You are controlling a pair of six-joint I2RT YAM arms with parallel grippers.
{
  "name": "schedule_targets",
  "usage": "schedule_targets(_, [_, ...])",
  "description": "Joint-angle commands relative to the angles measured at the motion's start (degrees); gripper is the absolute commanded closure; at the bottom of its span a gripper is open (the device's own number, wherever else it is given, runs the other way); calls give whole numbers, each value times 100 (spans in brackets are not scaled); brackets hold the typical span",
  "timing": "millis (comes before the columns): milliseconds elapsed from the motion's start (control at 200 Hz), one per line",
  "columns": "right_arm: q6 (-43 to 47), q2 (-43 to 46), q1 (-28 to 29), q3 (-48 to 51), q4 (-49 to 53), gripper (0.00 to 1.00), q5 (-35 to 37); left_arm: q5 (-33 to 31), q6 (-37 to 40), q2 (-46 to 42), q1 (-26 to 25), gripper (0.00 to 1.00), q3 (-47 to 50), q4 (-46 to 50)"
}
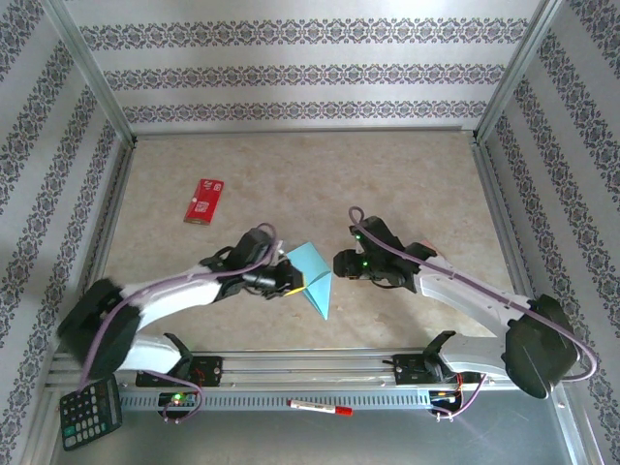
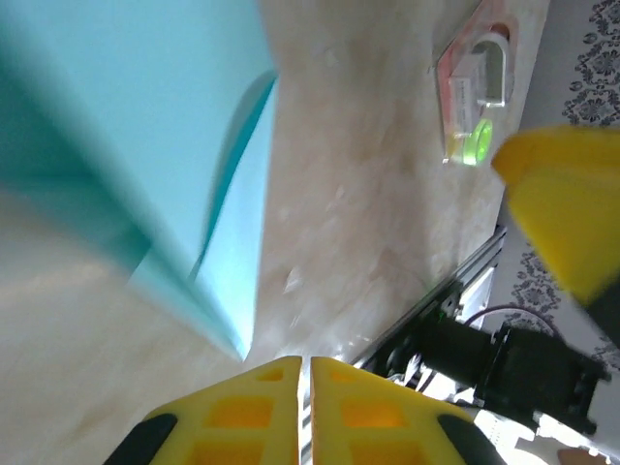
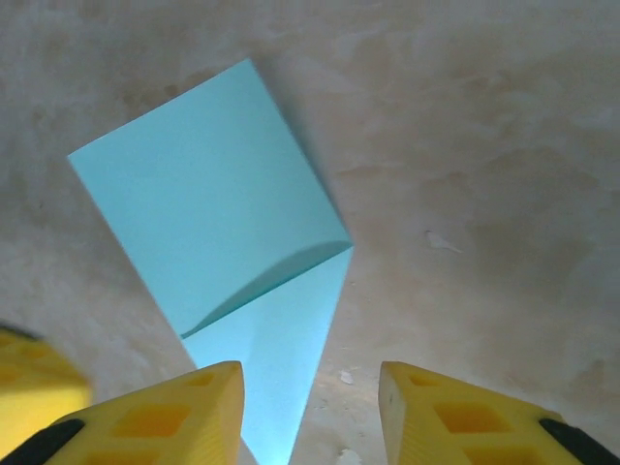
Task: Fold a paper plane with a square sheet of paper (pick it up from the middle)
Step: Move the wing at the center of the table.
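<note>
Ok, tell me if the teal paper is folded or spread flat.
Folded: the teal paper has one layer lapping over another, shadow along the edge, tapering to a point.

Light is bright, even and diffuse, apparently from overhead. Top view slightly washed out; soft shadows lie under the arms (image 1: 174,295) on the desk (image 1: 291,165). Left wrist view: the square sheet of paper (image 2: 116,116) is badly blurred near the lens; highlights blown at bottom right. Right wrist view sharp; the fold casts a thin shadow.
</note>
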State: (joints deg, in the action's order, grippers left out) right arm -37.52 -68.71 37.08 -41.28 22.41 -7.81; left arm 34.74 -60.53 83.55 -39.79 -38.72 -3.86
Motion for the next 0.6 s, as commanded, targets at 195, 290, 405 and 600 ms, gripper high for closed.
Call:
schedule_targets(195, [-9,118,-167,356,-256,59,-185,853,854,1625,519,94,-828,-10])
schedule_targets(290, [-7,115,-172,374,-242,59,-192,920,1465,1795,757,94,-1124,562])
schedule_targets(405, [10,-31,-137,357,-340,59,-375,895,1956,2149,1028,91,-1444,934])
schedule_targets(600, [-83,-199,205,305,-663,59,-513,929,2559,2971,1395,87,-2290,1359])
